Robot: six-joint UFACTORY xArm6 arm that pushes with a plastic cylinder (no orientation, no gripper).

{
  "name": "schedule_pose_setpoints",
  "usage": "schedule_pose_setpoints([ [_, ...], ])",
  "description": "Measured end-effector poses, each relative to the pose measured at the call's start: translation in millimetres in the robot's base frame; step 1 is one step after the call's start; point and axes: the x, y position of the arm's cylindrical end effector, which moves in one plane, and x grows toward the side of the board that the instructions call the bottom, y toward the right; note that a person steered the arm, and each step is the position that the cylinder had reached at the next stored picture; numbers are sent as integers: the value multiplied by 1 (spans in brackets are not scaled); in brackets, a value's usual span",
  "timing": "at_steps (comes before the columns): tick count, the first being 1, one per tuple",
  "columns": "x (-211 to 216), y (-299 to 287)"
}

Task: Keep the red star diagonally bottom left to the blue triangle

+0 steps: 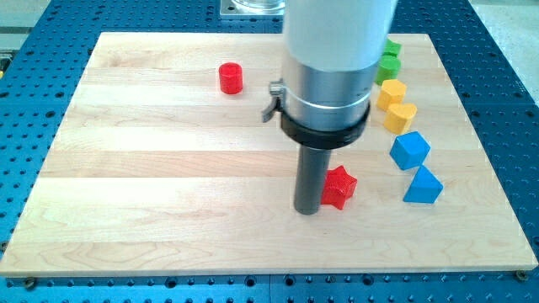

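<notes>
The red star (340, 187) lies on the wooden board (168, 194), right of centre and low in the view. The blue triangle (423, 185) lies to its right, at about the same height in the view. My tip (307, 210) rests on the board against the star's left side, touching or nearly touching it. The rod's wide silver body hides part of the board above the tip.
A blue cube-like block (409, 150) sits just above the blue triangle. Two yellow blocks (391, 93) (401, 117) and green blocks (388, 65) run up the right side. A red cylinder (231, 78) stands at the upper left of centre.
</notes>
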Motion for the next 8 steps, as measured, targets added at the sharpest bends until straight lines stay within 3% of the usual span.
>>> schedule_pose_setpoints([
  [2,-37,28],
  [3,-98,28],
  [4,-98,54],
  [6,-32,70],
  [8,-66,33],
])
